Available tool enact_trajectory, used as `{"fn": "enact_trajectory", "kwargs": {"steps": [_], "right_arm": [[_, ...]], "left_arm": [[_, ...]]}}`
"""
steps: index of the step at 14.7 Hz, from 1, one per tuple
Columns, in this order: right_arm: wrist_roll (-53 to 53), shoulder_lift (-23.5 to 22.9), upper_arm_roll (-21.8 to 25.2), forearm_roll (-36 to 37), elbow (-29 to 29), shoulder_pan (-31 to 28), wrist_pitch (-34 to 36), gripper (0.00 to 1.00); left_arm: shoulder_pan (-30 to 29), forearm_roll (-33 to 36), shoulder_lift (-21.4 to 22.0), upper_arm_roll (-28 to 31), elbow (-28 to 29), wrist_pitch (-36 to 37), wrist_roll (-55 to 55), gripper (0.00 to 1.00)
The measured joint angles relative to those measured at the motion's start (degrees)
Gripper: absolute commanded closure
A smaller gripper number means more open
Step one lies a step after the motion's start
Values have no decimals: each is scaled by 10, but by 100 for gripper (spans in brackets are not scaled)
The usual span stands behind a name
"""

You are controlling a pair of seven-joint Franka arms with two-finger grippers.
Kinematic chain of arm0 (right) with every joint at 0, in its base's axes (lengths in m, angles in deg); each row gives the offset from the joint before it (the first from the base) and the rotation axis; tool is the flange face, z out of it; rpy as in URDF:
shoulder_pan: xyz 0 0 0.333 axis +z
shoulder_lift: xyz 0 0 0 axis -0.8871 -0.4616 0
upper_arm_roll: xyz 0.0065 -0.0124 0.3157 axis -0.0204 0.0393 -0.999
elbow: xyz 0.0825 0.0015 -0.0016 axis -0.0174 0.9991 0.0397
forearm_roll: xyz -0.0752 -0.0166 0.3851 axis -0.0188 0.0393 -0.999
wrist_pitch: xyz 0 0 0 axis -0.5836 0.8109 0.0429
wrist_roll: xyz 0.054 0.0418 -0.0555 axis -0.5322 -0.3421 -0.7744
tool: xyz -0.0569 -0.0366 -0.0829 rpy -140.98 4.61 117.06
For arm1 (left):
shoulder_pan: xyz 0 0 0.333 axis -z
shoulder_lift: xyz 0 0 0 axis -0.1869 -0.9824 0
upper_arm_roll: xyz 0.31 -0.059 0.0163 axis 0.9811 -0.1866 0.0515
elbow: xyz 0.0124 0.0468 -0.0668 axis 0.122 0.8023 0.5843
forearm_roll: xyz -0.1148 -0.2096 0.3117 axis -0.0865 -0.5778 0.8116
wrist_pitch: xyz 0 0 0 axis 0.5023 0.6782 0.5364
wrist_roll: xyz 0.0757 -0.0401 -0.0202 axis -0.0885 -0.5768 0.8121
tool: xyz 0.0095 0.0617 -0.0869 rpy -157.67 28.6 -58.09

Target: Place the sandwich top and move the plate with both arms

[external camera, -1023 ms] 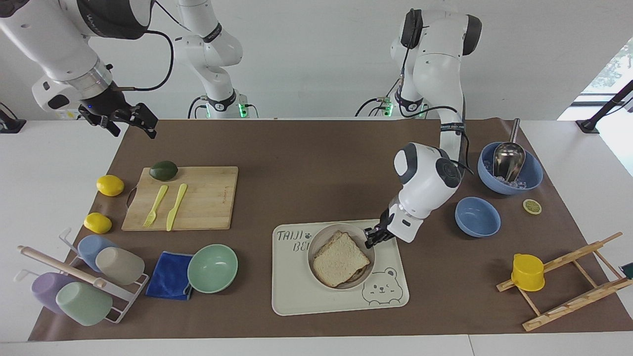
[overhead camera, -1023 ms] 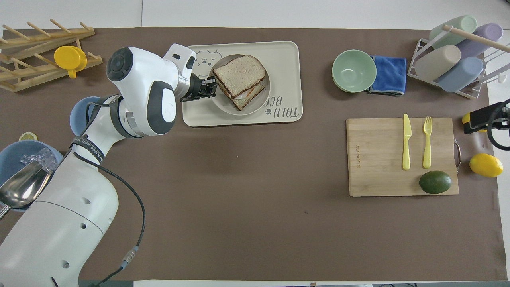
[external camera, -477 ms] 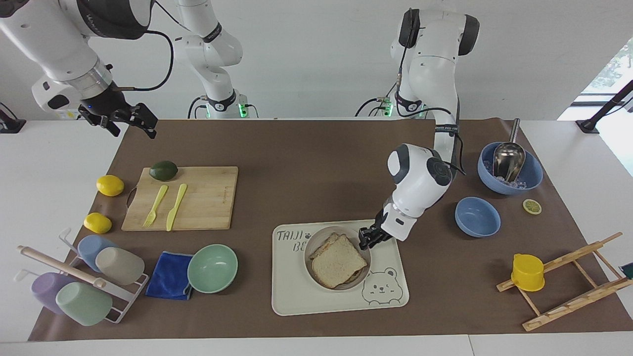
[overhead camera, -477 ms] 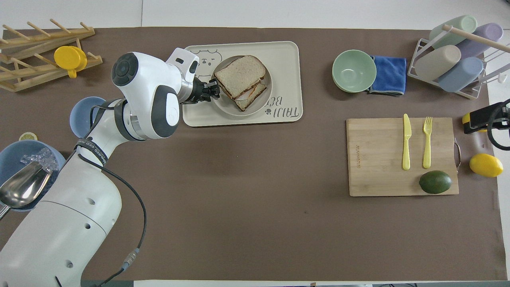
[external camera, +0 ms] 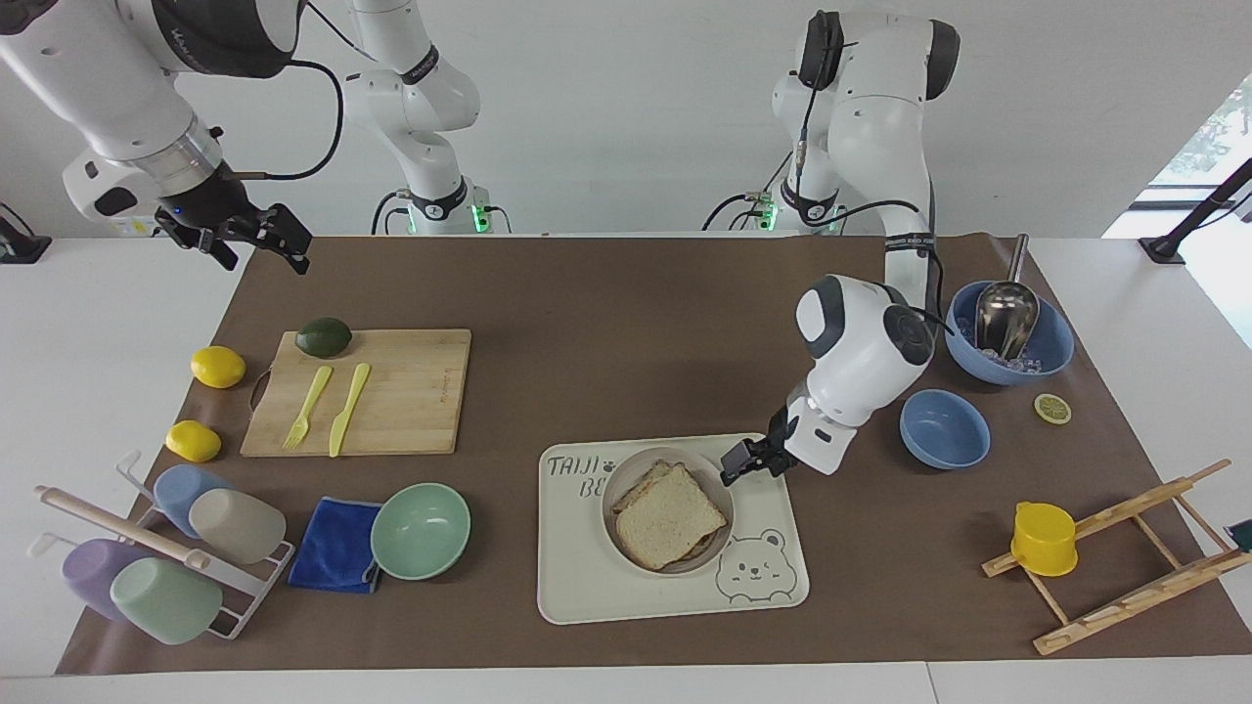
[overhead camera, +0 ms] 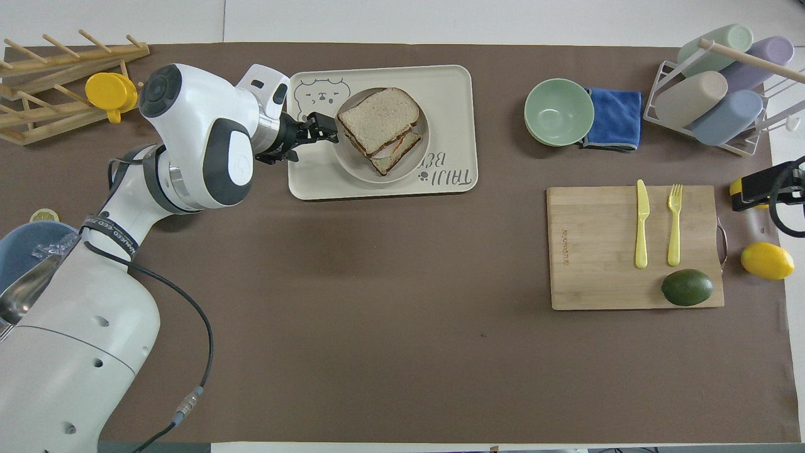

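sandwich top [external camera: 671, 515] lies on lower slice in plate [external camera: 618, 489] on bear tray [external camera: 587, 587]; left hand [external camera: 740, 462] just beside plate rim, fingers apart, empty; right hand [external camera: 256, 238] waits raised over worktop corner, fingers apart

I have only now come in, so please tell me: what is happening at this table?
The top slice of bread lies on the sandwich in the plate, which sits on the bear tray. The left pincer is open beside the plate's rim, holding nothing. The right pincer waits, open, above the table edge near the cutting board. The plate is no longer gripped.
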Motion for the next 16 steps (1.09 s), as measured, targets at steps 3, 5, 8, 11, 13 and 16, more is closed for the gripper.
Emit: {"fn": "enact_trajectory", "kwargs": {"steps": [3,5,8,11,13,16], "right_arm": [[0,0,0,0,0,0,0,0],[0,0,0,0,0,0,0,0],[0,0,0,0,0,0,0,0],[0,0,0,0,0,0,0,0],[0,0,0,0,0,0,0,0],[0,0,0,0,0,0,0,0]], "left_arm": [[-41,37,65,15,-3,93,-1,0],[-63,69,112,24,-3,155,-1,0],[-78,132,174,28,-2,237,-2,0],[-82,186,239,28,-2,326,-23,0],[-89,221,279,29,-2,380,-54,0],[-91,249,327,29,-1,445,-89,0]]}}
